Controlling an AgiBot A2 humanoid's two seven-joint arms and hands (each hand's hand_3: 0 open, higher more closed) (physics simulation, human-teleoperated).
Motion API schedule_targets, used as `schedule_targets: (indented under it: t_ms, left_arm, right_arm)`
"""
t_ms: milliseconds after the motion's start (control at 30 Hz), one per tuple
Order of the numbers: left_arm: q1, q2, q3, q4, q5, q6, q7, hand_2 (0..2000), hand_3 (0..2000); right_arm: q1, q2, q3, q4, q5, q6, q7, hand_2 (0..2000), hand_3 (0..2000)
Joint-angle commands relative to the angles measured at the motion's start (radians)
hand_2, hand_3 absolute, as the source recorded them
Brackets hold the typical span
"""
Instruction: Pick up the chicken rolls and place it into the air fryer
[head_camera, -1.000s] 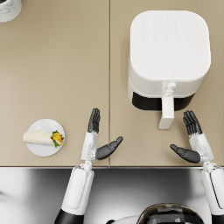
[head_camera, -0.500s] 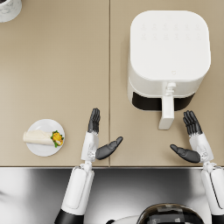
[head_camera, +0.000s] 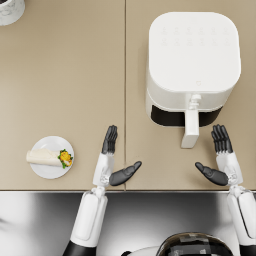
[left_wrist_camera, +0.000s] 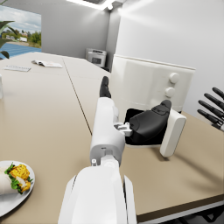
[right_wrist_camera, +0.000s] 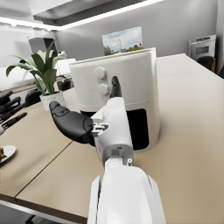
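A chicken roll (head_camera: 46, 158) in a pale wrap with green and yellow filling lies on a small white plate (head_camera: 51, 171) near the table's front edge, at the left; it also shows as the roll (left_wrist_camera: 9, 180) in the left wrist view. A white air fryer (head_camera: 192, 65) stands at the right, its drawer shut with the handle (head_camera: 190, 128) pointing toward me. My left hand (head_camera: 114, 159) hovers open to the right of the plate, holding nothing. My right hand (head_camera: 220, 160) is open just right of the fryer handle.
A white pot (head_camera: 11, 10) stands at the table's far left corner, holding a green plant (right_wrist_camera: 39, 70) seen in the right wrist view. A seam (head_camera: 125, 90) runs down the beige tabletop. The table's front edge (head_camera: 125, 190) meets a grey floor below.
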Motion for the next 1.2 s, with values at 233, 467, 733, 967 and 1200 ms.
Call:
schedule_targets:
  t_ms: [233,467,733,967,1200]
  left_arm:
    - [-0.031,0.009,-0.168,-0.090,0.222,-0.017,-0.017,0,0]
    - [-0.089,0.027,-0.351,-0.149,0.535,-0.019,-0.019,0,0]
    - [-0.075,0.025,-0.531,-0.119,0.896,-0.236,-0.197,0,0]
    - [-0.039,-0.001,-0.617,-0.019,1.213,-0.387,-0.253,0,0]
    - [-0.038,-0.001,-0.642,0.045,1.531,-0.448,-0.257,0,0]
  right_arm:
    - [0.016,-0.030,-0.033,0.017,0.209,-0.017,0.017,0,0]
    - [0.015,-0.048,-0.034,-0.017,0.283,-0.019,0.019,0,0]
    - [0.011,-0.066,-0.039,-0.038,0.290,-0.019,0.019,0,0]
    - [0.010,-0.081,-0.047,-0.056,0.290,-0.019,0.019,0,0]
    - [0.011,-0.098,-0.053,-0.072,0.290,-0.019,0.019,0,0]
